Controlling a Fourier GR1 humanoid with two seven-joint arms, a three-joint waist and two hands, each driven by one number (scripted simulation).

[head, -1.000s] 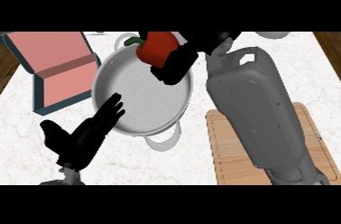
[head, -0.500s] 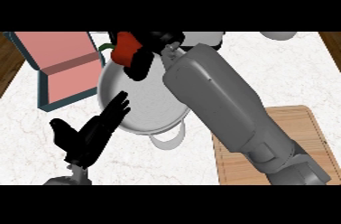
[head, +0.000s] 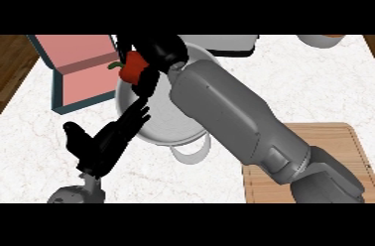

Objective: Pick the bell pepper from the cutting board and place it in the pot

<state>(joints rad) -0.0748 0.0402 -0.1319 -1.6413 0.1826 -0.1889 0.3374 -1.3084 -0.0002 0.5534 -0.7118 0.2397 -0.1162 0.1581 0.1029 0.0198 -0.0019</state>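
Note:
My right hand point(head: 162, 50) is shut on the red bell pepper point(head: 133, 69), whose green stem points left. It holds the pepper above the far left rim of the grey pot point(head: 164, 128). My right forearm crosses the pot and hides most of its inside. The wooden cutting board point(head: 326, 155) lies at the lower right with nothing showing on it. My left hand point(head: 102, 141) stays open at the lower left, fingers pointing up toward the pot's left edge.
A pink open box with a teal rim point(head: 77, 71) sits just left of the pot. A grey appliance point(head: 227, 44) stands at the back. An orange-rimmed dish point(head: 322, 39) shows at the top right. The counter's left edge drops to a wooden floor point(head: 13, 66).
My right hand has carried the pepper leftward across the pot to its far left rim. The view has shifted, so the board now sits further right. My left hand is unchanged.

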